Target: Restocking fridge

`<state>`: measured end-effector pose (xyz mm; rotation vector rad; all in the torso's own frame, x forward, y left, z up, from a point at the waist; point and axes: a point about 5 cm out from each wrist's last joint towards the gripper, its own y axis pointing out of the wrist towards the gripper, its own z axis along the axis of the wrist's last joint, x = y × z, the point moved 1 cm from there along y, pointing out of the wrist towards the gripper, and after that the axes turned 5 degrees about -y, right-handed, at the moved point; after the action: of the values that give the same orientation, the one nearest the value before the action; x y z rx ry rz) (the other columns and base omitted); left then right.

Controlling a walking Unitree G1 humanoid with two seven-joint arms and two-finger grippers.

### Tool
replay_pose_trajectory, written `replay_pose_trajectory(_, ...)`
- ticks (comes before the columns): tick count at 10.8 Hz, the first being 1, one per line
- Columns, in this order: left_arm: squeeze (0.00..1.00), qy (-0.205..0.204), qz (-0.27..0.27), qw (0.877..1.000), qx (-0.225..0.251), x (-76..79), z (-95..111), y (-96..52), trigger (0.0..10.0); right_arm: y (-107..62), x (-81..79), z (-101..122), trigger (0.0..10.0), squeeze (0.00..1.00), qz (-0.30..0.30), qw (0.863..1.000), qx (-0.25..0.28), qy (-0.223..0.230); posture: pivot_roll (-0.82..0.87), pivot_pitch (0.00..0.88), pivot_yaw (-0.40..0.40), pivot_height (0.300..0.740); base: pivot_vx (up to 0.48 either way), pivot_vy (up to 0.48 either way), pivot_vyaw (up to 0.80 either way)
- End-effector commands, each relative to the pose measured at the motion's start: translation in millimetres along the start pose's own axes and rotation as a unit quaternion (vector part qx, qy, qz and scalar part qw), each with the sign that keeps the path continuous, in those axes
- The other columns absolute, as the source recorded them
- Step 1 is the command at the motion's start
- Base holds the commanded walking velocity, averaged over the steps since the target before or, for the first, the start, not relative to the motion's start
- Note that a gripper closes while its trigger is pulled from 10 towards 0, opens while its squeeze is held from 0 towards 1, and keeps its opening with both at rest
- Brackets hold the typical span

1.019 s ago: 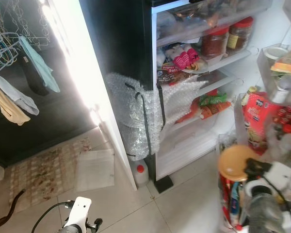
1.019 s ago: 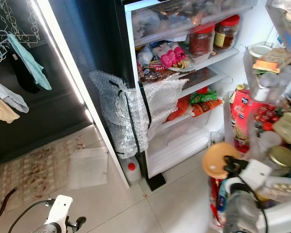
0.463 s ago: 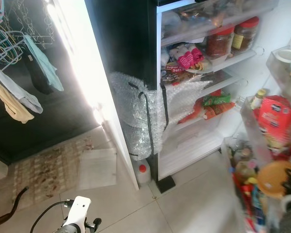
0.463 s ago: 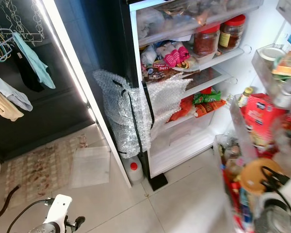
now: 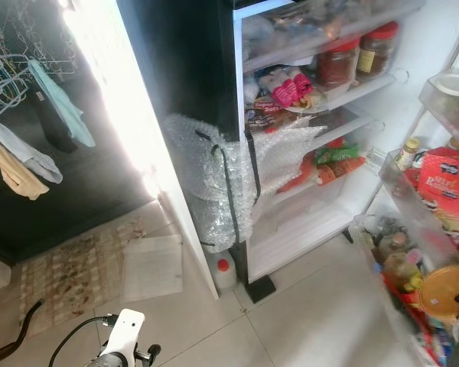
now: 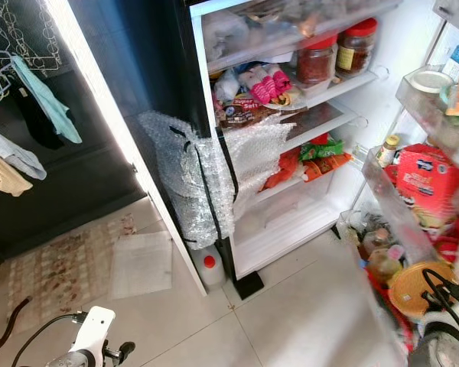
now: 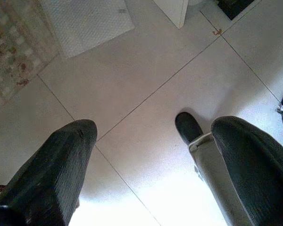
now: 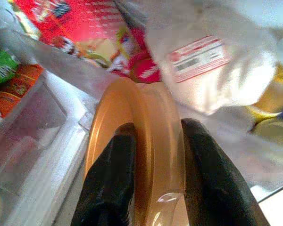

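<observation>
So the fridge [image 6: 214,92] stands open and takes up the upper middle of the head views. Its shelves already hold a lot: two jars with red lids [image 6: 336,50] near the top, pink packets [image 6: 260,80] on the same shelf beside them, and green and orange packs [image 6: 314,157] lower down. A big sheet of bubble wrap [image 6: 206,180] hangs over the fridge's left edge, in the middle of the frame. The door racks [image 6: 382,187] on the right side are full too, with a red box [image 6: 428,183] and little bottles.

The right gripper [image 8: 153,174] is at the lower right of the head views, down by the low door rack. Its two black fingers are squeezed onto an orange lidded tub [image 8: 141,136], one finger on each flat side, so the tub sits on its edge between them. In the right wrist view the tub is just in front of the packed door rack, with a white bag [image 8: 212,70] and red packets close behind it. It has not been let go yet.

The left gripper [image 7: 151,155] hangs at the lower left with its fingers spread wide and nothing between them, over the tile floor [image 7: 146,70].

I think the job is partly done. This tub is still being carried, and it needs to be set down and let go. I cannot tell if more things wait to go in.
</observation>
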<state>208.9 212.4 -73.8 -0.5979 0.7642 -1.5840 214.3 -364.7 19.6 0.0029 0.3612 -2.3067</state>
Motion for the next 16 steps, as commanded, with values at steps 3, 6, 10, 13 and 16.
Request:
replay_pose_trajectory(3,0.0,-0.002,0.008,1.0,-0.019,-4.4,-9.8,-2.7,10.0,-5.0,-28.1,-12.3,10.0,0.0,0.054,0.998,-0.012,0.001,-0.22,0.092,0.107,0.74,0.0,0.0,0.0)
replay_pose_trajectory(6,0.0,0.01,0.009,1.0,-0.019,-4.7,-9.8,-2.8,10.0,-13.6,-69.4,-20.2,10.0,0.0,0.158,0.986,-0.009,-0.047,-0.22,0.091,0.106,0.74,0.0,-0.085,0.27)
replay_pose_trajectory(10,0.0,0.012,0.009,1.0,-0.02,-4.6,-9.7,-2.7,10.0,-16.5,-81.4,-22.6,10.0,0.0,0.192,0.98,-0.012,-0.051,-0.21,0.087,0.103,0.74,0.0,-0.269,0.2)
replay_pose_trajectory(13,0.0,0.015,0.006,1.0,-0.02,-4.5,-10.2,-3.0,10.0,-17.3,-80.8,-23.4,10.0,0.0,0.195,0.979,-0.012,-0.052,-0.22,0.079,0.105,0.74,0.0,-0.266,0.41)
replay_pose_trajectory(16,0.0,0.015,0.006,1.0,-0.02,-4.7,-10.2,-3.0,10.0,-18.4,-83.2,-25.7,10.0,0.0,0.199,0.979,-0.017,-0.047,-0.21,0.083,0.105,0.74,0.0,-0.268,0.0)
